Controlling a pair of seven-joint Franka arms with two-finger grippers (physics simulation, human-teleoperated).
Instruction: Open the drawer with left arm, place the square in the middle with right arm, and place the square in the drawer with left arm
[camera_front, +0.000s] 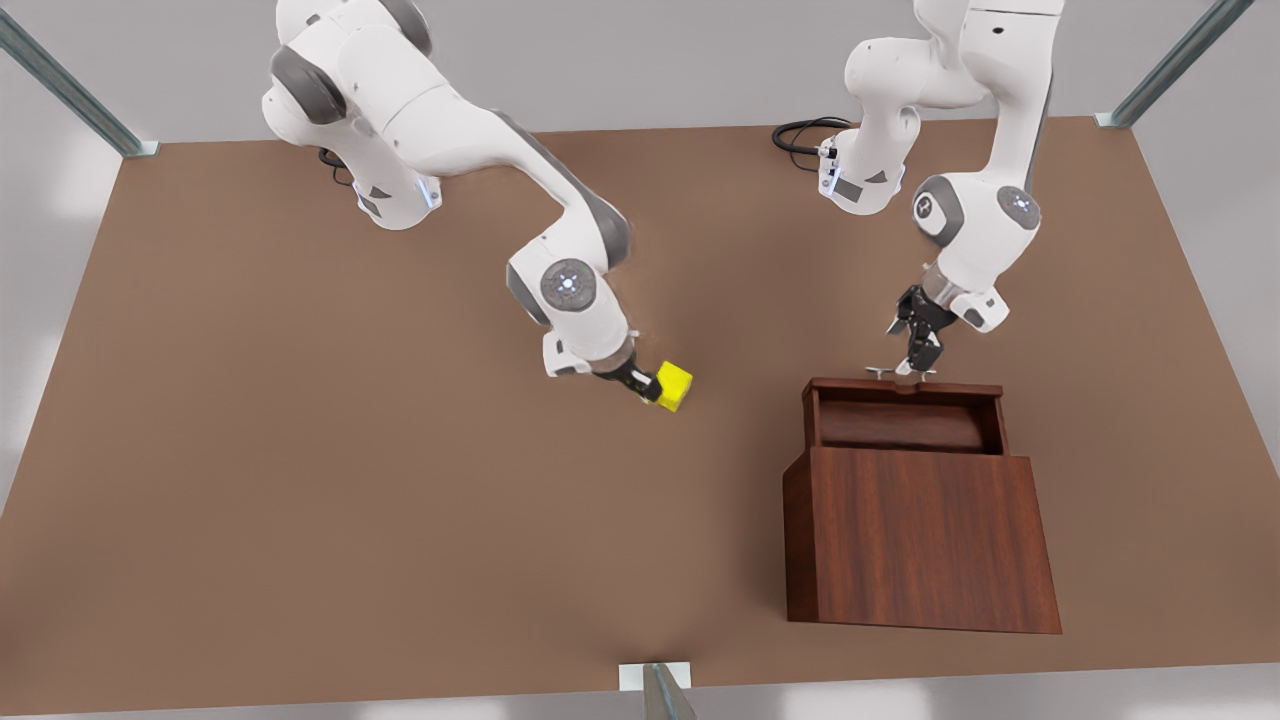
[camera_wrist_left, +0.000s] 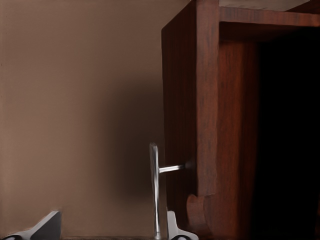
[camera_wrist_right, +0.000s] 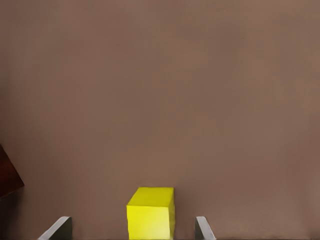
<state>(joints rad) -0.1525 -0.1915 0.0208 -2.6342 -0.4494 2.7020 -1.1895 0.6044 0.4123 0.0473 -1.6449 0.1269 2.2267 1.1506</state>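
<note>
Left gripper hangs spread around the handle, drawer pulled out. Right gripper straddles the square wide apart, not gripping, mid-table, seemingly set for the left arm's pickup.

Sim robot test cell: bare brown tabletop, metal frame struts at corners, blank grey walls.

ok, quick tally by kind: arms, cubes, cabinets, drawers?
Robot arms: 2, right gripper at the cube, left gripper at the handle
Yellow cube: 1
Wooden cabinet: 1
Drawer: 1, pulled out
Total: 5
</note>
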